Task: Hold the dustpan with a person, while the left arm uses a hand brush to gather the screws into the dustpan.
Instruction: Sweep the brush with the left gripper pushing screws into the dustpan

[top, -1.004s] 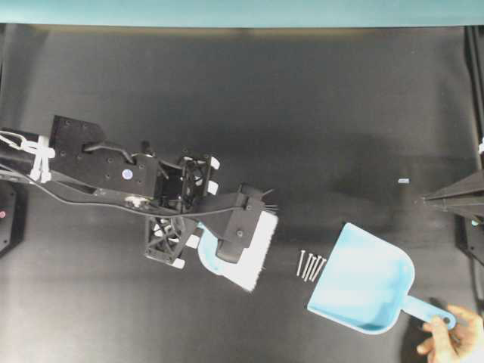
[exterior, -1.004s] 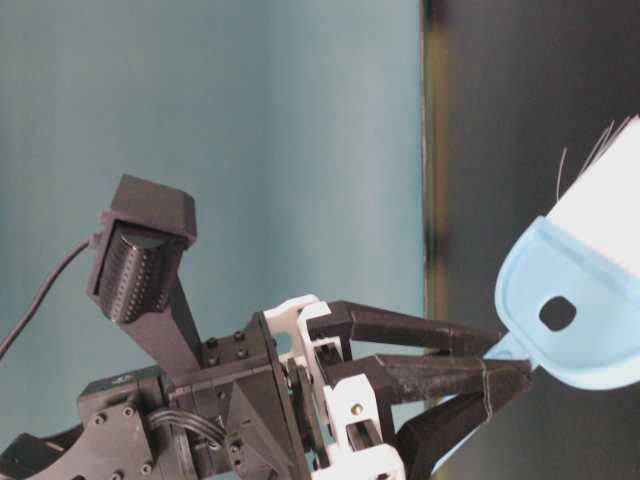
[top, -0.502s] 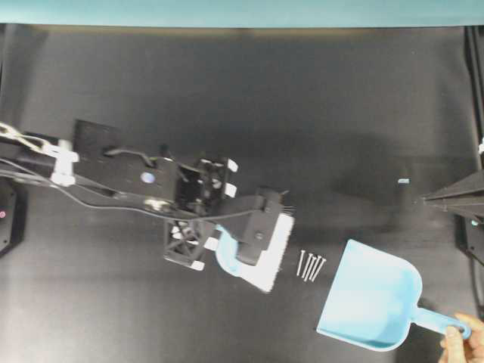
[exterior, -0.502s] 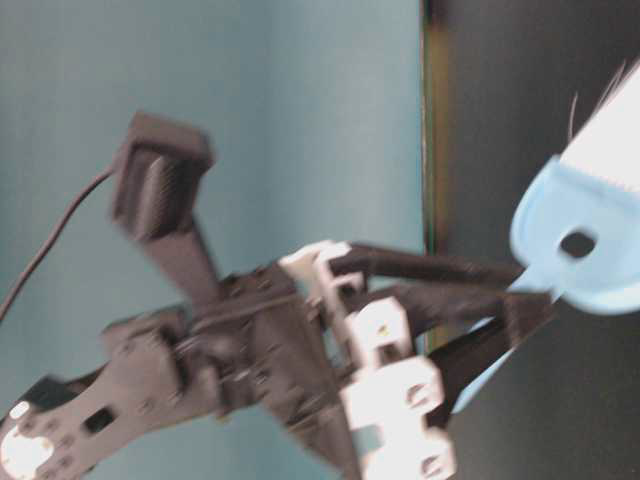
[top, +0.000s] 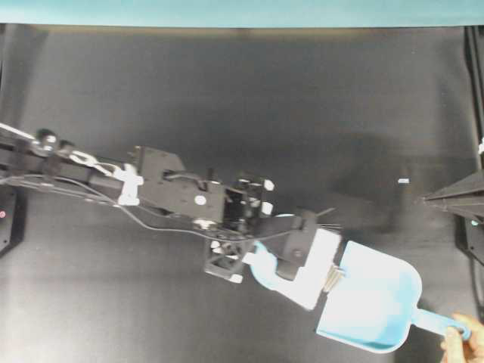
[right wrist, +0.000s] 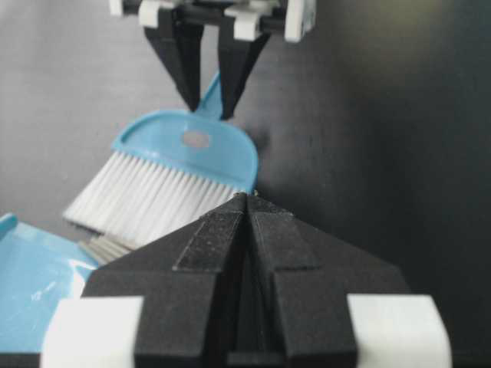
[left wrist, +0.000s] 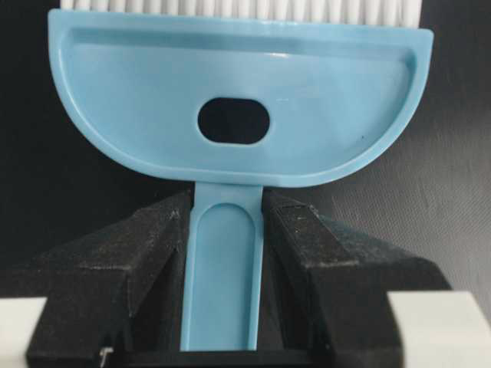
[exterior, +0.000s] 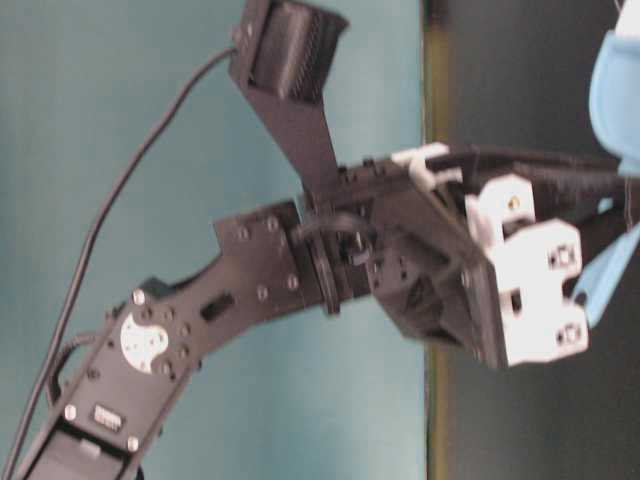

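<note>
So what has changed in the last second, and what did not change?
The left arm pushed the hand brush rightward, sweeping the screws to the dustpan mouth. The dustpan itself shifted down-right. The left gripper stays clamped on the brush handle, and the right gripper stays shut.

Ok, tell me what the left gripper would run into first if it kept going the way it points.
The left gripper, shut on the hand brush, points mostly down toward the table. The bristles lead, and the screws lie at the pan's mouth, but the table top under the gripper would probably be met first.
</note>
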Available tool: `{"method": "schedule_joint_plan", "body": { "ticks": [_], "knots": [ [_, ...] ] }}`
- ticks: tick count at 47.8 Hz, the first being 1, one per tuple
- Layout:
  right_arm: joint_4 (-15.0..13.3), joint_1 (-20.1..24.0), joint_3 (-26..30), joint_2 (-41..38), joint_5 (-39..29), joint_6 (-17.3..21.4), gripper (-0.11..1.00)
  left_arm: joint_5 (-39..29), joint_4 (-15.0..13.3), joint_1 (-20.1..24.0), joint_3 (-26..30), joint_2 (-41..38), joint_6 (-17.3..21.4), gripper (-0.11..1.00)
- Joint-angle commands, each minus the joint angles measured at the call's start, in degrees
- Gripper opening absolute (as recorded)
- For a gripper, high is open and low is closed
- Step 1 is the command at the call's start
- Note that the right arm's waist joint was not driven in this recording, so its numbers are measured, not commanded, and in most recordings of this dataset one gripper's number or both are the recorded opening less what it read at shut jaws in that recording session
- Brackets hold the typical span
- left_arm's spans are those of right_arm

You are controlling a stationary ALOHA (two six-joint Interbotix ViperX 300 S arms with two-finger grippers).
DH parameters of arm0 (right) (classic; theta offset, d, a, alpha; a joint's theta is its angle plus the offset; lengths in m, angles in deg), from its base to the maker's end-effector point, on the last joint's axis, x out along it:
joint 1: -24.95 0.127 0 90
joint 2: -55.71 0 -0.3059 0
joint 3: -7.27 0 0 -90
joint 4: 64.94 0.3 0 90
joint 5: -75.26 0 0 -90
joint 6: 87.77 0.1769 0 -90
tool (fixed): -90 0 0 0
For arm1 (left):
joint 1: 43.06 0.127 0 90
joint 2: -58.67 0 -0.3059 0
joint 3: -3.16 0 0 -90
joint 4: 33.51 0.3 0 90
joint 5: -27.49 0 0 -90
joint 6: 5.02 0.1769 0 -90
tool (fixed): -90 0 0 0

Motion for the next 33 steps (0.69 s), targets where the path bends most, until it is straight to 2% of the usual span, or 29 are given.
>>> {"method": "schedule_joint_plan", "body": {
  "ticks": [1,23,33],
  "knots": [
    [0.09,0.0,0.26,-0.26,0.62,0.09,-0.01,0.62,0.18,-0.44,3.6,-1.05,0.09,0.31],
    [0.09,0.0,0.26,-0.18,0.62,0.09,-0.01,0.79,0.18,-1.76,16.26,-8.61,0.88,0.31],
    [0.09,0.0,0.26,-0.26,0.62,0.09,-0.01,3.87,0.18,-2.02,20.48,-10.55,0.88,0.31]
  ]
}}
